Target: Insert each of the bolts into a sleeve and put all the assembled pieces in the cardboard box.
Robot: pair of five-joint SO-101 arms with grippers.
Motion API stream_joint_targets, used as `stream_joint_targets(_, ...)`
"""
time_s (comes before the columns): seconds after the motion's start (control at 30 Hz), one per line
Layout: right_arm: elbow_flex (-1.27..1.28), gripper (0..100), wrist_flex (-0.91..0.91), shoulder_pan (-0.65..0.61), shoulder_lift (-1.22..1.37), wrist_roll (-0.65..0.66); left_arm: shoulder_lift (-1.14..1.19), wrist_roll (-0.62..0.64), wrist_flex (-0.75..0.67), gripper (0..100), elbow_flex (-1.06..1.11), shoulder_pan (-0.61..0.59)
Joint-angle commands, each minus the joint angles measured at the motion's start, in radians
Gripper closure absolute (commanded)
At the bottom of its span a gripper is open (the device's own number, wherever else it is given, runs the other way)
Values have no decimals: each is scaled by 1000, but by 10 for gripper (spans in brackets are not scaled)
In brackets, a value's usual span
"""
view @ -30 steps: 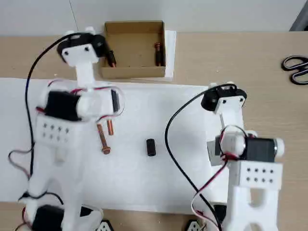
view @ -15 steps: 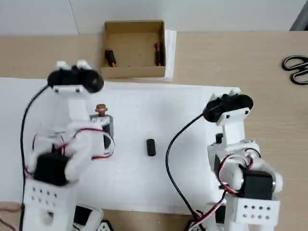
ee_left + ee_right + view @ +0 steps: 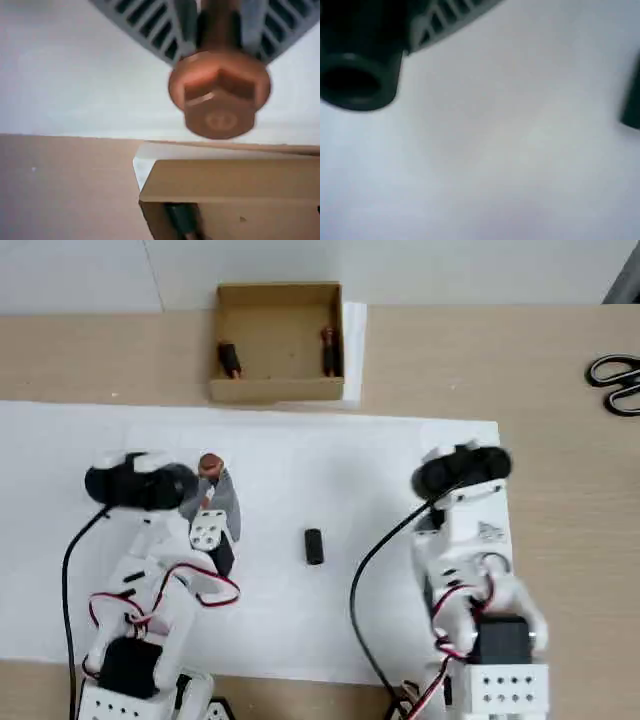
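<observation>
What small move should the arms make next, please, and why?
Probably bring the left gripper with its bolt toward the right gripper, lining the shank up with the open bore of the sleeve it holds, since both parts are gripped but apart.

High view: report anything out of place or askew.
Nothing spilled or damaged. The scissors at the table's right edge are unrelated to the job. One sleeve lies loose on the white sheet; the left end effector holds a bolt, the right end effector a second sleeve.
</observation>
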Motion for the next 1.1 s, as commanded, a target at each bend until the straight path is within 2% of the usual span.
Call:
stream_joint_targets(0.0,54,995,-82,-124,-50,-63,-77,2,-35,994,21,3)
stream_joint_targets(0.23,259,995,-246,-363,-191,-87,-155,91,-83,994,101,5)
stream_joint_targets(0.37,351,995,-312,-467,-294,-83,-199,87,-198,994,176,8)
stream_joint_targets(0.57,416,995,-315,-593,-455,-81,-265,26,-308,994,252,97)
stream_joint_targets(0.77,428,995,-321,-627,-470,-81,-262,25,-416,994,252,124)
stream_joint_targets(0.9,430,995,-328,-625,-472,-81,-262,32,-423,994,255,124)
stream_joint_targets(1.07,431,995,-392,-625,-472,-54,-262,117,-423,994,255,157)
